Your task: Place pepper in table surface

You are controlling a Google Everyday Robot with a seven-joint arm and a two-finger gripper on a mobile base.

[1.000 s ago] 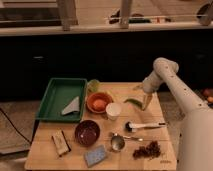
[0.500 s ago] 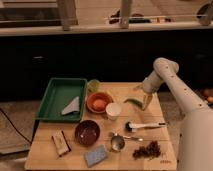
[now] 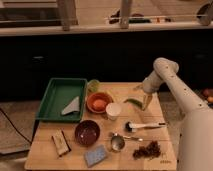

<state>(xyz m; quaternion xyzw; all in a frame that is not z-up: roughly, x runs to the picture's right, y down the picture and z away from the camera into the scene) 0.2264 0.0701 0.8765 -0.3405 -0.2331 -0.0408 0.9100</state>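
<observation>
Green pepper (image 3: 133,102) lies on the light wooden table surface (image 3: 165,130), just right of the white cup (image 3: 113,110) and orange bowl (image 3: 99,102). Gripper (image 3: 146,106) sits right beside the pepper's right end, low over the planks; it is open and grips nothing. Nothing has visibly shifted over the last second: arm and pepper stay put. Likely the placement is done or nearly done, retreat pending.

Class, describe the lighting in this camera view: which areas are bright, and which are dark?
Camera view: the table surface is warmly lit, so the pepper and the hand beside it stand out; the band behind the table is dark, and the top strip is bright.
</observation>
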